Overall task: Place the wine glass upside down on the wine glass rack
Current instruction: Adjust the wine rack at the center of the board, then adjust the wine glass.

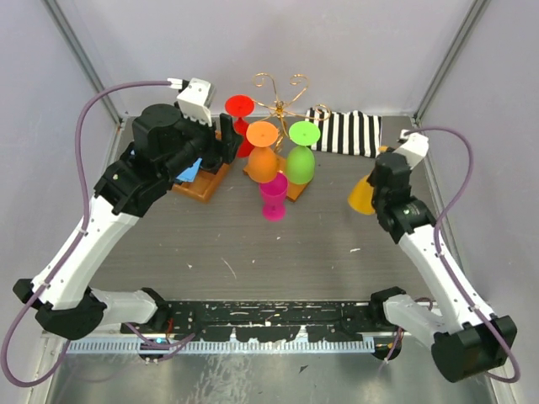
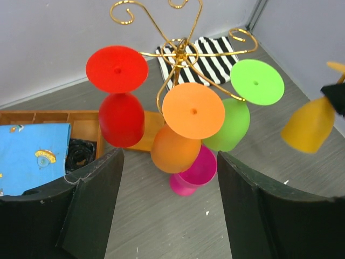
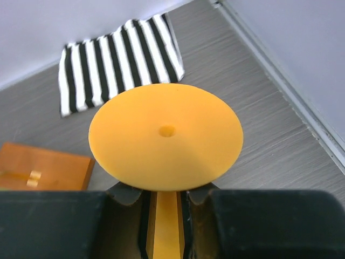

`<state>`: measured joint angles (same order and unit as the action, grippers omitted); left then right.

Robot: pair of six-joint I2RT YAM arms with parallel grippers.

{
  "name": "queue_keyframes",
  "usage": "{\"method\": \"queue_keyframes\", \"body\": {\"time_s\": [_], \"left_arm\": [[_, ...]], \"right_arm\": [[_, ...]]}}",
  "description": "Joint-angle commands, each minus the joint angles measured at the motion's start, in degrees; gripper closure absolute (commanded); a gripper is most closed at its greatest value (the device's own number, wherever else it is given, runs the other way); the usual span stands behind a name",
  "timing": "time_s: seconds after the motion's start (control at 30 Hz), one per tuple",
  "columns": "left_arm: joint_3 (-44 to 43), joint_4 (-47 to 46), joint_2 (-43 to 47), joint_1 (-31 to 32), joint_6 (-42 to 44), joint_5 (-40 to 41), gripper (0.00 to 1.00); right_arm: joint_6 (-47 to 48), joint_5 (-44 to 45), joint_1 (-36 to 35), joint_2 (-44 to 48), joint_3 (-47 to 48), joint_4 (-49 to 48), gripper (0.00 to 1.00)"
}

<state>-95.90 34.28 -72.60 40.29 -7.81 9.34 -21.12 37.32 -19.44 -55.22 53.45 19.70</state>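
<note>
Right hand [image 3: 164, 213] grips the stem of a yellow plastic wine glass [image 3: 165, 135], tilted bowl-down, well right of the gold wire scroll-armed rack [image 1: 280, 94]. Left hand [image 2: 168, 159] wide, empty, facing the rack.

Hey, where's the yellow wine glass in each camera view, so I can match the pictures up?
Top external: the yellow wine glass is right of centre, tilted.
Left wrist: at the right edge, bowl pointing down-left.
Right wrist: dead centre, its round foot facing the camera, stem running to the bottom edge.
Shared landmark: the striped cloth, lying by the back wall in every view.
</note>
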Motion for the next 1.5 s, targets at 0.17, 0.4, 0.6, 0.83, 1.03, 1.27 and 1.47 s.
{"method": "queue_keyframes", "body": {"time_s": [0.17,0.4,0.6,0.83,1.03,1.27,1.47], "left_arm": [[2.11,1.99,2.52,0.11,0.62,-1.15,0.23],[3.96,1.09,3.41,0.13,0.97,-1.93,0.23],[3.46,0.32,3.16,0.11,3.79,-1.86,0.22],[3.04,-0.17,2.28,0.09,5.48,-1.91,0.21],[1.9,0.32,0.56,0.13,5.45,-2.47,0.21],[2.03,0.95,0.32,0.13,5.45,-2.37,0.21],[1.86,1.4,0.26,0.13,5.61,-2.53,0.21]], "right_arm": [[8.66,-17.25,10.2,-5.02,-2.93,-31.07,1.0],[18.72,-26.78,11.53,-14.59,-4.88,-53.51,1.0],[22.61,-44.57,13.49,-21.75,-3.95,-66.11,1.0],[21.5,-59.49,15.46,-28.93,0.43,-72.1,1.0],[14.95,-67.41,18.23,-34.42,5.94,-72.36,1.0],[12.85,-76.28,18.56,-37.02,7.96,-73.92,1.0],[4.22,-82.86,21.27,-40.54,10.74,-78.82,1.0]]}}
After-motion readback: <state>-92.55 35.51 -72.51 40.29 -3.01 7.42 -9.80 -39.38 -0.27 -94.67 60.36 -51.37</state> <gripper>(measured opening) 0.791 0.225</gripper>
